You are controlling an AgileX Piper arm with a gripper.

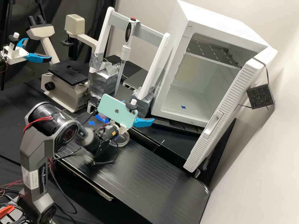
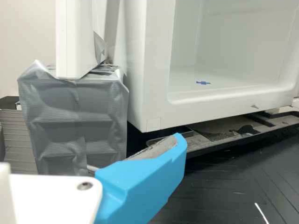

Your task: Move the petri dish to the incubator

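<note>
Pretty sure we're pre-grab: gripper point(image 1: 139, 110) empty, 2 fingers spread wide. Next it needs to line up on that clear dish point(image 1: 125, 142), incubator point(image 1: 193, 107) after.

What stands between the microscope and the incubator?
In the high view, a white frame holding a pipette stands between the microscope and the open incubator.

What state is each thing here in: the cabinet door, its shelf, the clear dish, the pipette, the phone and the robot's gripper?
Cabinet door: swung open.
Shelf: fitted high inside the cabinet.
Clear dish: on the bench, partly hidden by the arm; lid on or off, cannot tell.
Pipette: hanging tip down in its stand.
Phone: mounted on the arm.
Gripper: open.
</note>
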